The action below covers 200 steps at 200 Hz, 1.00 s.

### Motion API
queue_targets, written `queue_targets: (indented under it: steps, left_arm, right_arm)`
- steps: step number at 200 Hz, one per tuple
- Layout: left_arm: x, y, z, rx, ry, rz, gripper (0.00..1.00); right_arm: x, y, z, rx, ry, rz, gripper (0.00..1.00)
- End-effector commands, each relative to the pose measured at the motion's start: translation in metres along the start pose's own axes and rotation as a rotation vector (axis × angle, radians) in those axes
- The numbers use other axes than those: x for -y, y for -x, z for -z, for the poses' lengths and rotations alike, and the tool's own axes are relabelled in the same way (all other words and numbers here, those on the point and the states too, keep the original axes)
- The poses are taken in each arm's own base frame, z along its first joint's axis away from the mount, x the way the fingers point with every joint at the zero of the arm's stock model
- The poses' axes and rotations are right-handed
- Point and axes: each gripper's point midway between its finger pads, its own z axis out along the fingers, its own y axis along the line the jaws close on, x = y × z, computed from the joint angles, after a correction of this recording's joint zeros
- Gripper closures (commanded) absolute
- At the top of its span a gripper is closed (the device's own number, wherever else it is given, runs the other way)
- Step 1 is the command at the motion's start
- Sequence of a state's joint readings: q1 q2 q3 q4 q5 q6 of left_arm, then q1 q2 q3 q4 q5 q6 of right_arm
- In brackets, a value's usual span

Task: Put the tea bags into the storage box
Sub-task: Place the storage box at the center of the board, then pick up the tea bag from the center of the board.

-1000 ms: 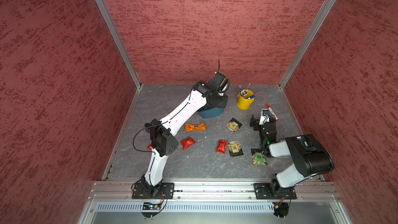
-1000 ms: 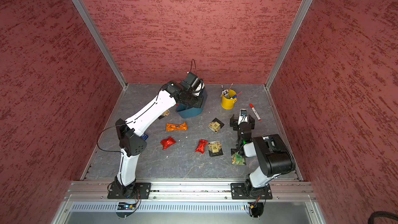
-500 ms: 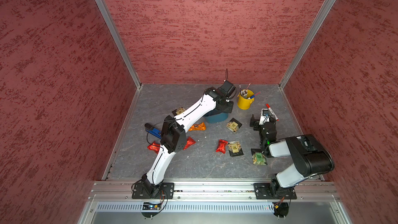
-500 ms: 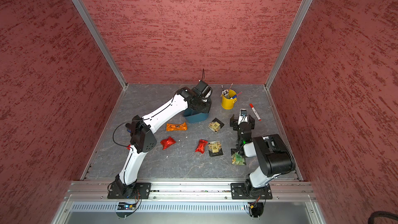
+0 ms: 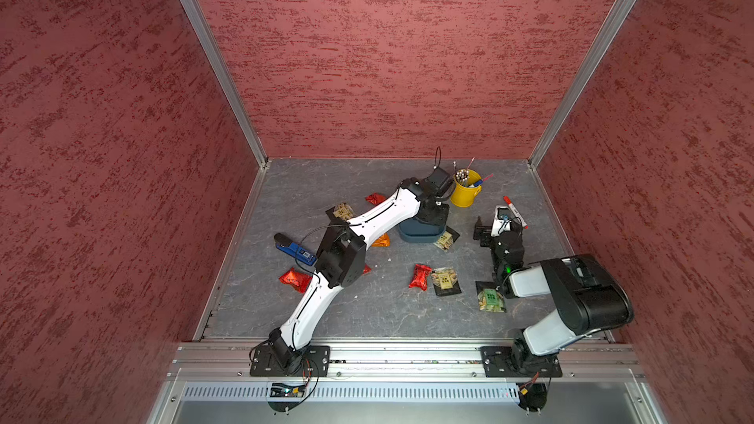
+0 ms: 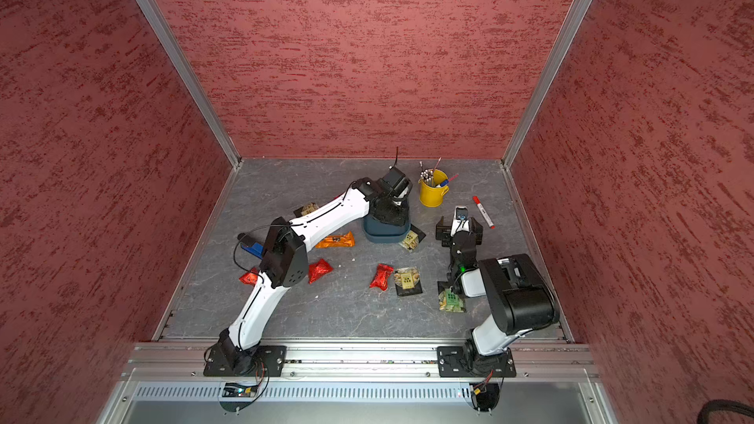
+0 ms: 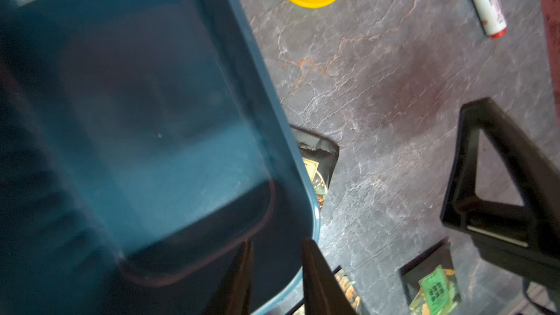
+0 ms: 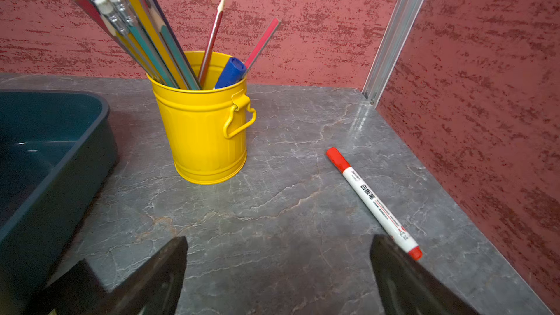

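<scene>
**Storage box** [image 5: 420, 234]: smooth dark teal plastic, shallow, with rounded corners; it stands toward the back of the table [image 5: 367, 312], a grey slab with pale stone veining, near the yellow cup [image 5: 465, 195].

**Left gripper** [image 7: 277, 242]: the black tapered fingers [image 7: 318, 280] are partly spread and stand astride the box's wall near a corner, one inside and one at the rim; whether either pad touches the wall cannot be told.

**Right gripper** [image 8: 280, 246]: the jaws are spread wide over bare table and hold nothing; the marker [image 8: 372, 201], white-bodied with red ends, lies close to one finger.

**Tea bags**: all those seen lie on the table, outside the box.
- A beige-label sachet [image 5: 446, 239], black-backed, lies at the box's near right corner; in the left wrist view the rim partly hides it.
- The orange packet [image 6: 335, 240], a flat oblong of foil, lies left of the box, partly under the left arm.
- A red packet [image 6: 381, 276] of crinkled shiny foil lies just beside a second beige sachet [image 6: 407, 280].
- The green-label sachet [image 6: 451, 299] lies close to the right arm.
- Two more red foils [image 6: 319, 270] [image 6: 249, 277] lie by the left elbow.
- A further red foil [image 5: 375, 199] and a sachet [image 5: 342, 210] lie behind that arm.

**Other items**: the cup is glossy ribbed metal, bucket-shaped with a side handle, and holds pencils [image 8: 136, 25]; the blue stapler [image 5: 296, 248] lies at the left.
</scene>
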<state>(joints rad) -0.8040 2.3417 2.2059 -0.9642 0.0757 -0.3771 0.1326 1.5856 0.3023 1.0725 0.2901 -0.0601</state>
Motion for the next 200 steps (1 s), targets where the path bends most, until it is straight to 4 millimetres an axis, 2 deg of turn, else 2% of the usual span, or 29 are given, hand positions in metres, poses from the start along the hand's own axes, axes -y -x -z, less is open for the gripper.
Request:
queue_targets:
  steps: [1, 24, 35, 45, 74, 88, 107, 122, 144, 161, 174, 200]
  left_arm:
    - [0.013, 0.006, 0.006, 0.035, -0.036, -0.004, 0.47]
    - [0.018, 0.017, 0.030, 0.087, -0.034, -0.017, 0.27]
    - [0.017, 0.023, 0.048, 0.119, -0.026, -0.025, 0.11]
    - [0.016, 0.028, 0.065, 0.141, -0.018, -0.034, 0.01]
    - [-0.006, 0.035, 0.111, 0.178, 0.027, -0.040, 0.00]
    - [-0.025, 0.035, 0.129, 0.176, 0.068, -0.033, 0.00]
    - [-0.058, 0.031, 0.148, 0.166, 0.137, -0.022, 0.00]
    - [-0.088, 0.025, 0.153, 0.151, 0.187, 0.002, 0.00]
    - [-0.132, 0.013, 0.149, 0.131, 0.228, 0.071, 0.00]
    - [-0.158, 0.006, 0.137, 0.113, 0.174, 0.185, 0.00]
    - [-0.175, 0.003, 0.123, 0.099, 0.132, 0.259, 0.00]
    - [-0.196, 0.007, 0.095, 0.068, 0.088, 0.345, 0.00]
  right_arm:
    - [0.003, 0.014, -0.005, 0.025, -0.001, -0.025, 0.02]
    - [0.004, 0.015, -0.004, 0.029, -0.007, -0.029, 0.01]
    - [0.008, 0.016, -0.001, 0.042, -0.024, -0.038, 0.02]
    - [0.007, 0.019, 0.002, 0.058, -0.014, -0.034, 0.02]
    - [0.004, 0.024, 0.016, 0.112, 0.016, -0.026, 0.02]
    - [0.008, 0.039, 0.023, 0.133, -0.024, -0.015, 0.02]
    - [-0.002, 0.064, 0.028, 0.062, 0.023, 0.013, 0.01]
    - [-0.001, 0.087, 0.035, -0.007, 0.028, -0.046, 0.02]
    - [-0.007, 0.101, 0.053, -0.084, 0.085, -0.091, 0.01]
    - [-0.010, 0.105, 0.068, -0.163, 0.117, -0.135, 0.01]
    - [-0.006, 0.108, 0.078, -0.231, 0.090, -0.184, 0.02]
    - [-0.011, 0.107, 0.097, -0.378, 0.106, -0.212, 0.01]
